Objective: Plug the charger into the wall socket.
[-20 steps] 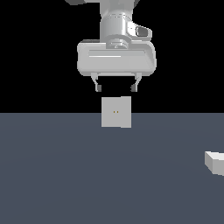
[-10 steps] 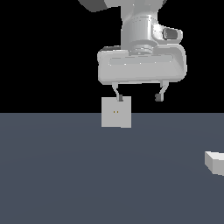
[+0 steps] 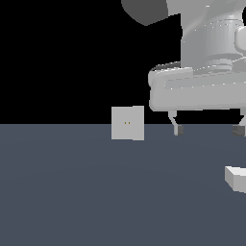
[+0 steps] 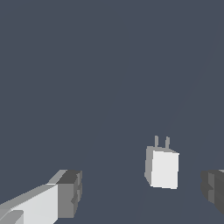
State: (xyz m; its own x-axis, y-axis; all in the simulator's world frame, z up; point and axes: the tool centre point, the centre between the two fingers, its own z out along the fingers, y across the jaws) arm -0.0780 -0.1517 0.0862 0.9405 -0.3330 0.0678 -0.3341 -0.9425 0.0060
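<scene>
The wall socket [image 3: 127, 123] is an upright light grey square plate with two tiny orange-brown holes, standing at the far edge of the dark floor. The charger [image 3: 236, 178] is a small off-white block lying at the exterior view's right edge, partly cut off. In the wrist view the charger [image 4: 162, 168] shows two thin prongs on one end. My gripper [image 3: 207, 129] hangs open above the floor, to the right of the socket and above the charger. Nothing sits between its dark fingertips [image 4: 70, 192].
A flat dark grey-blue floor [image 3: 96, 192] fills the lower half of the exterior view, with black background behind it. The white arm body [image 3: 206, 62] fills the upper right.
My gripper has moved from over the socket toward the exterior view's right, now hanging above the charger. It stays open. Socket and charger have not moved.
</scene>
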